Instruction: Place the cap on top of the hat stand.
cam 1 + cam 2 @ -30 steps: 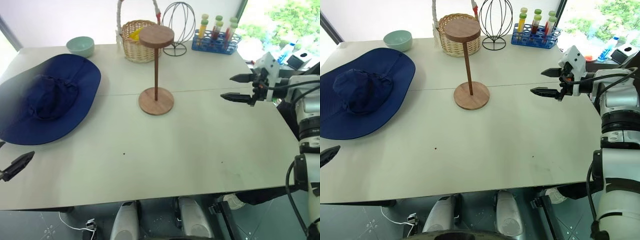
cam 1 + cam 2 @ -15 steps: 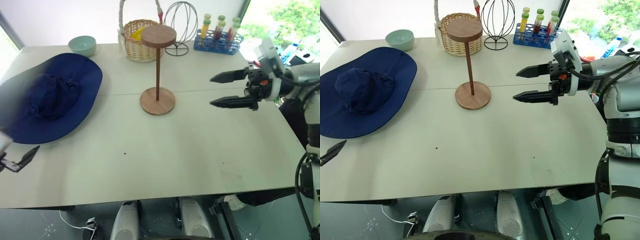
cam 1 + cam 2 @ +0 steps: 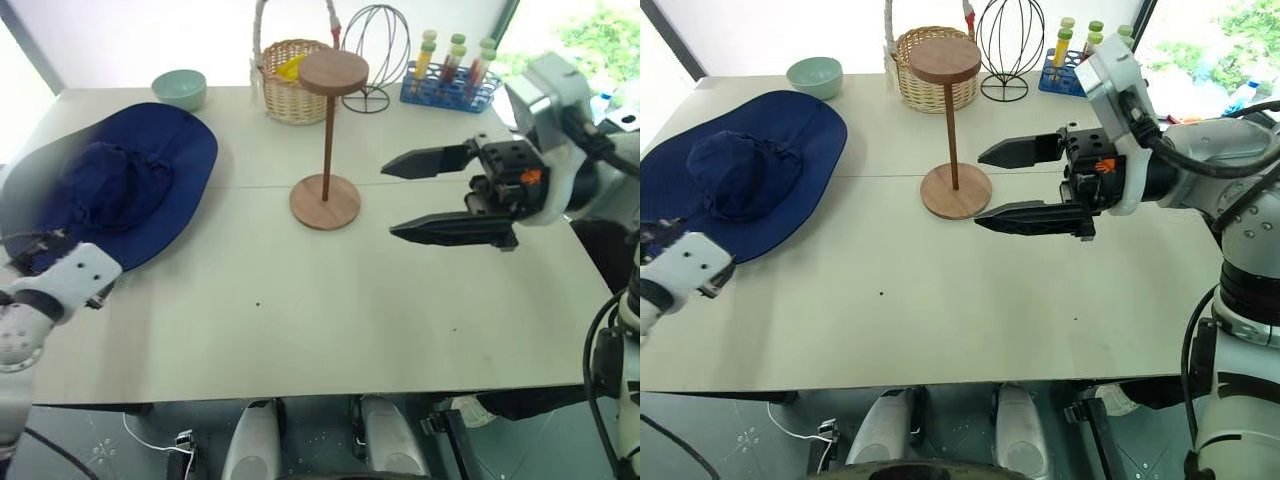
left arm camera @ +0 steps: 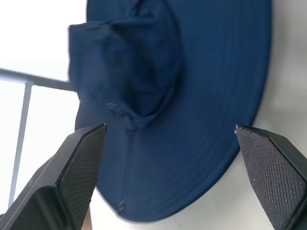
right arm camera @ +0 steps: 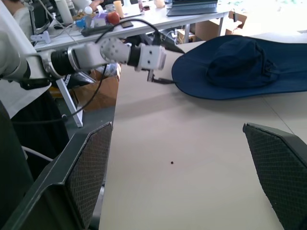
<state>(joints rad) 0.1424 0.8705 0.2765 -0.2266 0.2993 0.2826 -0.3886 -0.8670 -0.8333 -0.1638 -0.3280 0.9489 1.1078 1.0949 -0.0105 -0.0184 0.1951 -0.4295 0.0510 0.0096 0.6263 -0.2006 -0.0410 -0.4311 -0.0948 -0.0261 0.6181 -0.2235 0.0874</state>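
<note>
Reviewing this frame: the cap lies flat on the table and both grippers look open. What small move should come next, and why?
Probably the left gripper should ease forward to the near brim of the cap and close on it. Its fingers stand open just short of the brim, the right gripper hangs open beside the hat stand, whose top disc is bare.

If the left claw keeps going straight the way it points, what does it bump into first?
Most likely the blue hat. The left claw is open and aimed right at it, with the hat's brim and crown lying ahead of its fingers on the table. How close it is, is hard to tell.
</note>
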